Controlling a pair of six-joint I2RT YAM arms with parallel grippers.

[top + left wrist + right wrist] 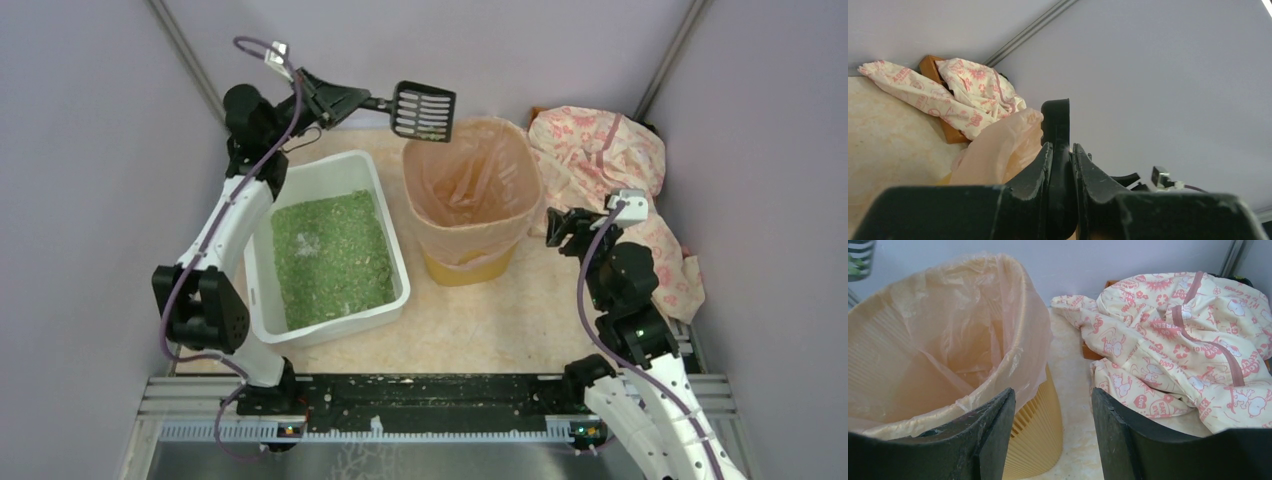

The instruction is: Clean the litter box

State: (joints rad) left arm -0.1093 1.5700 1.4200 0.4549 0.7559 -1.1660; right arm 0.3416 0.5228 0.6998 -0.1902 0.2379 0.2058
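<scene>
The white litter box [340,322] sits just left of the bin [468,268], filled with green litter [330,255]. Behind the box, off the bin's far-left side, the left gripper [350,100] is raised, its jaws clamped on the handle of the black scoop [423,110]. The scoop's slotted head hangs over the bin's far-left rim and seems to carry a few green bits, though they are too small to be sure. Right of the bin, the right gripper [560,228] hovers near its rim, jaws apart, holding nothing. A patterned cloth [600,150] lies further right.
</scene>
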